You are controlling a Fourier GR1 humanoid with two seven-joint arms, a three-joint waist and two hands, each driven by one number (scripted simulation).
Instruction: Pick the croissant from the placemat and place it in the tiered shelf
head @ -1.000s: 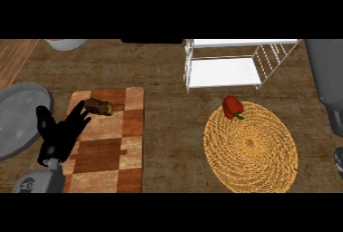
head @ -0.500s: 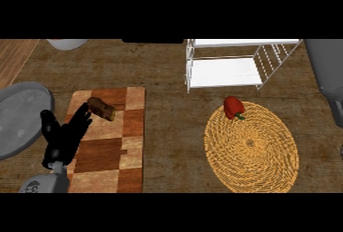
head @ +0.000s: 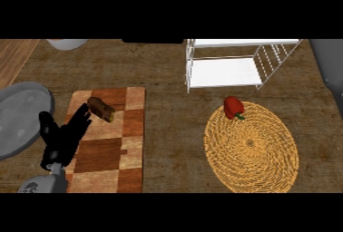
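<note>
**Croissant on checkered placemat, left hand beside it**

Item: croissant [head: 101,108], brown, lying on the far part of the checkered placemat [head: 127,154], towards its left edge. Untouched; nothing grips it.

Support: the placemat, brown and tan squares, lies lengthwise on the left half of the counter [head: 167,77].

Left hand [head: 62,139]: black, coming in from the near left on a grey forearm. Fingers straight and spread, pointing far-right towards the croissant; the fingertips [head: 83,110] sit just beside its left end. Contact cannot be told. The hand holds nothing.

Right hand: not visible.

Destination: tiered shelf [head: 224,74], white wire frame with a white board, at the far right of the counter, well apart from the croissant.

Other items: round woven mat [head: 251,145] on the right, near side of the shelf; a red bell pepper [head: 233,107] rests on its far-left rim. A grey round plate [head: 20,118] lies at the left edge, just beside the placemat. A grey object [head: 67,43] shows partly at the far left.
</note>
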